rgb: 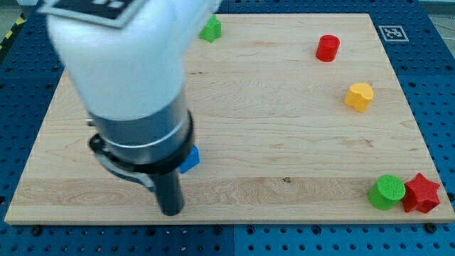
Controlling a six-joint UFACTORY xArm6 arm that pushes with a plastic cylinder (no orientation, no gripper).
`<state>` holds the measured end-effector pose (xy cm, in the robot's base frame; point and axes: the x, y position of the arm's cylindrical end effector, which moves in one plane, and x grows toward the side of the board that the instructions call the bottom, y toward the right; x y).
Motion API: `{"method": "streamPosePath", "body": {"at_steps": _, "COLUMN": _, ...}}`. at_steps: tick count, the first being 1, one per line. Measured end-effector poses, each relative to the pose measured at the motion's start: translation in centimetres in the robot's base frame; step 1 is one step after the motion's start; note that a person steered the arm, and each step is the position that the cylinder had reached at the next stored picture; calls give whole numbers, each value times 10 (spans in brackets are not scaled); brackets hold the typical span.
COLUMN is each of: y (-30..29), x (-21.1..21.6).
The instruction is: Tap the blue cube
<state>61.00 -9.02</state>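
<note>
The blue cube [190,158] lies left of the board's middle, mostly hidden behind my arm; only its right corner shows. My arm's white and dark body fills the view's upper left. The dark rod comes down to my tip [171,211] near the board's bottom edge, just below and slightly left of the blue cube. I cannot tell whether the rod touches the cube.
A green block [210,29] sits at the top, partly behind my arm. A red cylinder [327,48] is at the top right, a yellow heart-shaped block [359,96] below it. A green cylinder [387,192] and a red star [421,193] touch at the bottom right.
</note>
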Motion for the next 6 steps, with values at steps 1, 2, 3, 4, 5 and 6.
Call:
{"method": "streamPosePath", "body": {"at_steps": 1, "y": -28, "x": -13}}
{"method": "streamPosePath", "body": {"at_steps": 2, "y": -42, "x": -38}}
{"method": "streamPosePath", "body": {"at_steps": 3, "y": -42, "x": -44}}
{"method": "streamPosePath", "body": {"at_steps": 4, "y": -42, "x": -47}}
{"method": "streamPosePath", "body": {"at_steps": 5, "y": -43, "x": -52}}
{"method": "streamPosePath", "body": {"at_steps": 6, "y": -43, "x": -64}}
